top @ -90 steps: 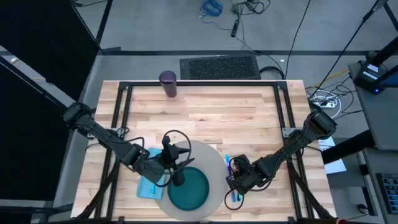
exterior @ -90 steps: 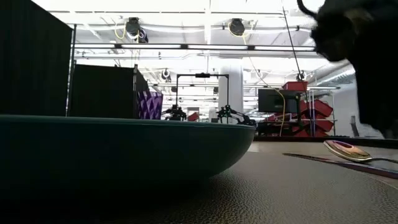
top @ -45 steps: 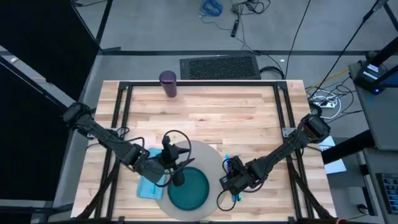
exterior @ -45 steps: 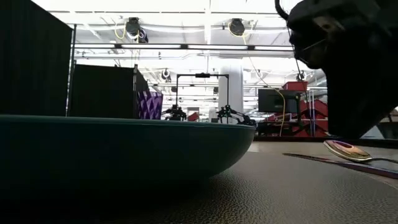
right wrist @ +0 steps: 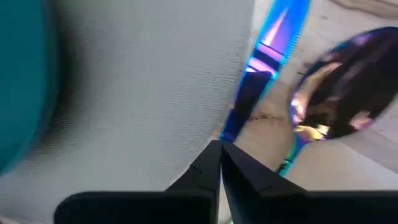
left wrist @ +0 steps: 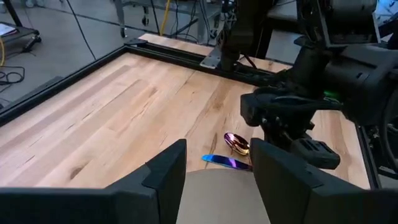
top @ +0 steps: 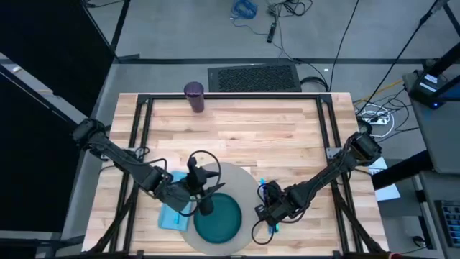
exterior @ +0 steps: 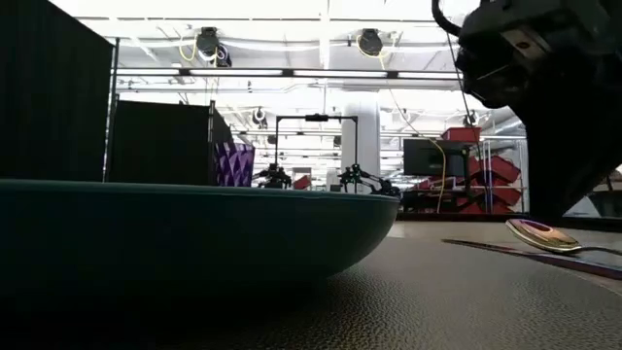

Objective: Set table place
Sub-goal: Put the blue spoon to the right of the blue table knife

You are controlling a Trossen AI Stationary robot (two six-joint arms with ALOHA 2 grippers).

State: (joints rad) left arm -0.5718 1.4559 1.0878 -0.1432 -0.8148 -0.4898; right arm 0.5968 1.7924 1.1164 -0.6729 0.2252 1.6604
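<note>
Right gripper point(right wrist: 219, 163) fingers clenched, empty, tips over shiny blue knife point(right wrist: 261, 74); left gripper point(left wrist: 217, 168) spread, empty; risk: closed tips shove knife into pink-bowled spoon point(right wrist: 342, 93), off round grey mat point(right wrist: 143, 93).

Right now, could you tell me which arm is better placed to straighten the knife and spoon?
The right. Its gripper, fingers shut, hovers directly over the knife and spoon at the mat's right edge. The left gripper sits over the plate, farther away.
</note>
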